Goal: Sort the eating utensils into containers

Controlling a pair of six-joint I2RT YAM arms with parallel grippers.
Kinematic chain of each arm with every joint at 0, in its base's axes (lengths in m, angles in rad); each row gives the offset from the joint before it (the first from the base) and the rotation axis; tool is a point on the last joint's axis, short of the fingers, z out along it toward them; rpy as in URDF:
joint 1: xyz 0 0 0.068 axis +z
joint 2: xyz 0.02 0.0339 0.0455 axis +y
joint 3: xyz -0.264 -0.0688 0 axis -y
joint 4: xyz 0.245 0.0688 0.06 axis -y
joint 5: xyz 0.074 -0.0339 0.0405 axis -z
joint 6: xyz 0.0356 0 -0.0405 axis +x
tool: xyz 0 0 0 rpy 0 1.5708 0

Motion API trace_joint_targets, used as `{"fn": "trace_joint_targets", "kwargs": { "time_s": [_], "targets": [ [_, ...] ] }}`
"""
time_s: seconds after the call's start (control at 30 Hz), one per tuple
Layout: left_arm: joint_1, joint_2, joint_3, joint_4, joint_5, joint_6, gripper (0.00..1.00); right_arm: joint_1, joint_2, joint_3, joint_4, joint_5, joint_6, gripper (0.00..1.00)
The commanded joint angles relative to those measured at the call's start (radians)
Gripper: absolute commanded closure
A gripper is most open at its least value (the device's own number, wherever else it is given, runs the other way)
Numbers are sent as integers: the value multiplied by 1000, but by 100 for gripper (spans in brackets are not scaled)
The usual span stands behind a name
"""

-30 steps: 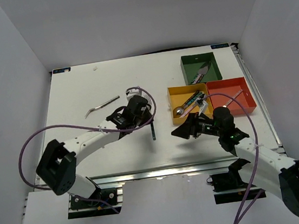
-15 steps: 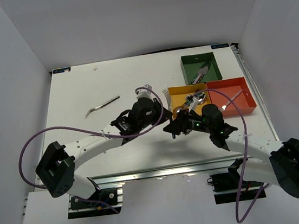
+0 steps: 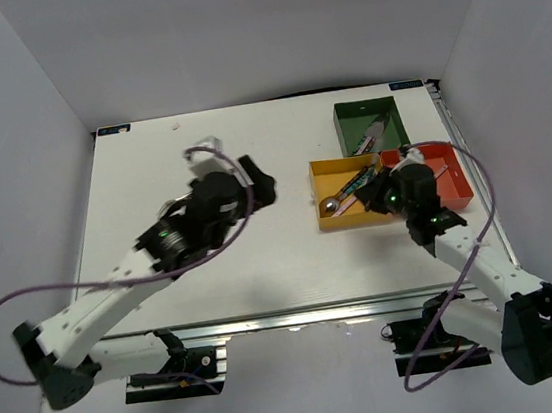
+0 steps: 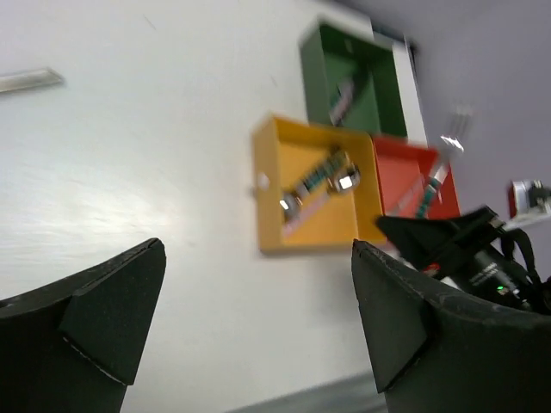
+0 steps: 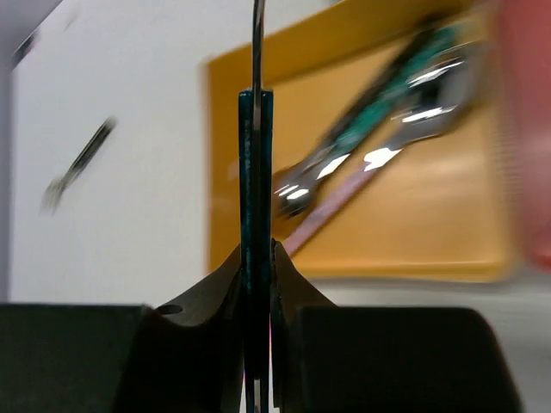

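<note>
My right gripper (image 5: 256, 245) is shut on the dark teal handle of a fork (image 5: 256, 155), held upright and edge-on. From the left wrist view the fork (image 4: 428, 191) stands over the red tray (image 4: 405, 163), tines up. In the top view the right gripper (image 3: 391, 193) sits between the yellow tray (image 3: 318, 199) and the red tray (image 3: 453, 188). My left gripper (image 4: 256, 249) is open and empty, well to the left (image 3: 258, 183). Two spoons (image 5: 379, 129) lie in the yellow tray (image 5: 413, 219). A silver utensil (image 3: 368, 137) lies in the green tray (image 3: 342, 123).
A loose silver utensil lies on the white table, seen at the top left of the left wrist view (image 4: 27, 80) and blurred in the right wrist view (image 5: 77, 163). A thin utensil (image 3: 434, 177) rests in the red tray. Grey walls enclose the table.
My left gripper opened, let go of the fork and pulled back up and left. My right gripper shut on the fork's handle and carried it right to the trays.
</note>
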Motion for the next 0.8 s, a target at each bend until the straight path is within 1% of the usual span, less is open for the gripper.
{"fn": "trace_joint_targets", "kwargs": {
  "time_s": [0.0,0.07,0.1,0.13,0.2,0.23,0.3,0.33,0.37,0.43,0.5,0.63,0.7,0.77],
  "targets": [
    [0,-203,35,-293,-318,150,2,-150,22,123,-242,223,-64,100],
    [0,-254,-4,-342,-362,181,2,-230,77,156,-273,241,-87,100],
    [0,-279,-21,-390,-385,190,2,-254,99,173,-287,243,-90,100],
    [-1,-328,-69,-405,-436,193,2,-271,129,194,-305,252,-91,100],
    [0,-376,-123,-433,-468,187,2,-305,152,205,-305,305,-79,100],
    [-1,-421,-151,-433,-473,185,2,-310,174,213,-310,331,-65,100],
    [0,-462,-234,-422,-467,172,2,-318,192,216,-304,376,-12,100],
    [0,-495,-260,-406,-470,158,2,-318,212,219,-301,388,7,100],
    [0,-514,-283,-366,-450,179,2,-316,221,222,-296,407,45,100],
    [0,-540,-303,-341,-421,193,2,-316,252,225,-285,415,76,100],
    [0,-551,-300,-358,-435,173,2,-318,292,240,-281,431,109,100],
    [0,-558,-311,-341,-416,185,2,-318,350,282,-300,448,134,100],
    [0,-557,-308,-346,-421,179,2,-318,358,283,-301,445,145,100],
    [0,-557,-308,-344,-422,179,2,-318,363,277,-285,447,151,93]
  ]
}}
